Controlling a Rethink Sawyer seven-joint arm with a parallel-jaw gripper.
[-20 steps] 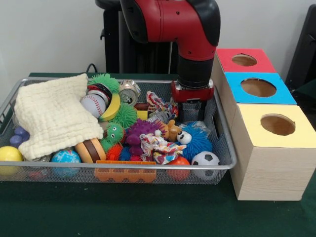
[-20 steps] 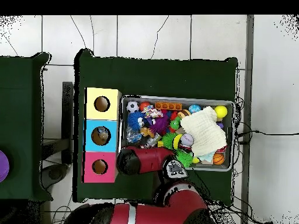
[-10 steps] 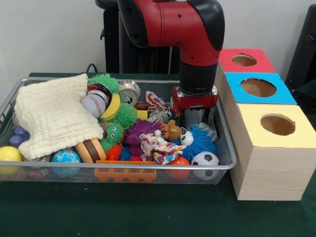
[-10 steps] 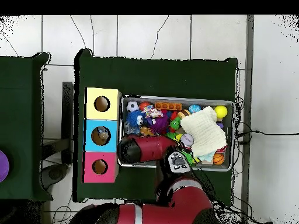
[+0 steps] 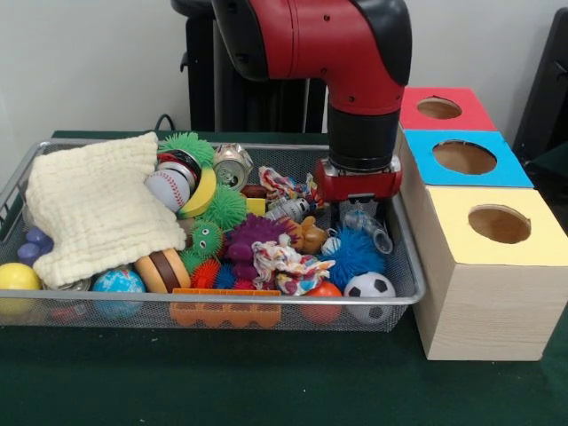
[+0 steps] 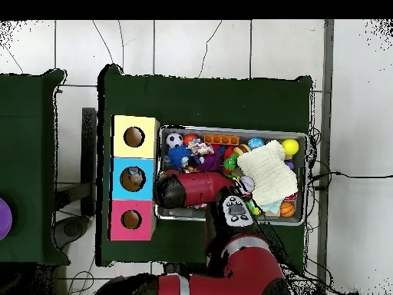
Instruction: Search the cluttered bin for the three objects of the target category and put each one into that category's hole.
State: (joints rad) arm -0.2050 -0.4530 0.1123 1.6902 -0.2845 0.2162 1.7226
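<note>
Wire bin (image 5: 404, 266) holds many toys and one cream cloth (image 5: 93, 209). Three boxes (image 5: 484, 257) stand beside it, one hole each. Gripper (image 5: 359, 213) pinches a clear bottle (image 5: 371, 231).

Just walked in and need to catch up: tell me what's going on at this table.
A red and black robot arm reaches down into the wire bin of mixed toys, at the end nearest the three boxes. Its hand sits low over a clear plastic object, just above a blue spiky ball; whether it grips anything cannot be told. Beside the bin stand the red box, blue box and yellow box, each with a hole on top.
</note>
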